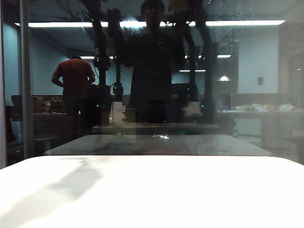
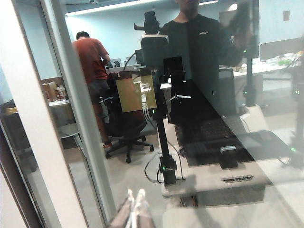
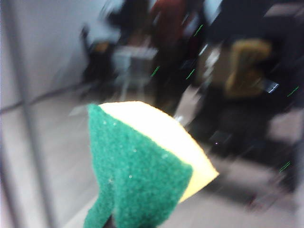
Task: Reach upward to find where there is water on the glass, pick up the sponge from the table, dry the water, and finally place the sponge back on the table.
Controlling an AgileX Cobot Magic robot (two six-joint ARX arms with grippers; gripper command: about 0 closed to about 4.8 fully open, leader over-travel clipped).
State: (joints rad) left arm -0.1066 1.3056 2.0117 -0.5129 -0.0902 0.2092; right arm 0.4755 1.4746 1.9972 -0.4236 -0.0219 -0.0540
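Glass (image 1: 156, 85): wall-sized dark pane standing at the far edge of the worktop, smooth and mirror-like, reflecting a dim room, ceiling lights and the rig's own arms; a pale grey frame bar (image 1: 24, 80) runs upright near its left side. Worktop (image 1: 152, 194): broad, plain white, smooth, with rounded far corners, bare in the exterior view. Water (image 1: 240, 19): faint whitish specks and thin streaks high on the pane's right part, hard to make out against the reflections. Sponge (image 3: 142, 166): small block, yellow foam body under a coarse green scouring face, carried off the worktop and close to the pane in the right wrist view, which is motion-blurred. Right gripper: below the sponge at the edge of its own view and not itself visible, jaws closed tight on the sponge. Left gripper (image 2: 134, 209): low in its own view, pointed at the pane beside the frame bar, pale fingertips (image 2: 141, 195) drawn together, holding nothing. Step in hand, as a judgement: bringing the sponge up to the wet patch. It would go best with the soft yellow foam laid flat on the pane, pressure light and even, strokes running down through the streaks, the grip kept firm so the block does not twist.
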